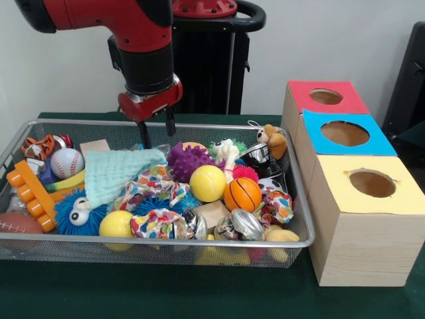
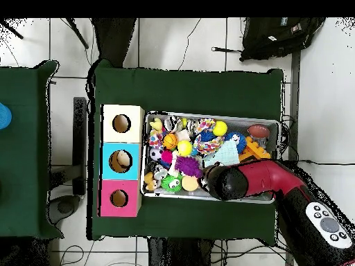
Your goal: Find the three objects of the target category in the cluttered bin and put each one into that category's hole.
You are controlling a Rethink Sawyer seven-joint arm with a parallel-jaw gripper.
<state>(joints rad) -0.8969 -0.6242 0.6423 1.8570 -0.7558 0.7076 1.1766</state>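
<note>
Clutter fills one silver wire-mesh bin [image 1: 159, 247] on the green-covered table [image 1: 159, 292]. Counted among it: two plain yellow balls [image 1: 208, 183], one at the bin's centre and one at seven o'clock, one orange mini basketball [image 1: 242, 194], one white baseball [image 1: 67, 162], one purple spiky ball [image 1: 186, 159], one blue spiky ball with googly eyes [image 1: 78, 212] and one mint-green cloth [image 1: 118, 174]. At the bin's three o'clock stand three wooden boxes, each with one round hole: a red-topped box [image 1: 327, 97], a blue-topped box [image 1: 344, 133] and a yellow-topped box [image 1: 370, 183]. No readable writing shows. The red and black gripper [image 1: 157, 134] hangs at the bin's twelve o'clock rim, two dark fingers [image 1: 170, 121] parted, holding nothing, one tip just above the cloth's upper edge.
</note>
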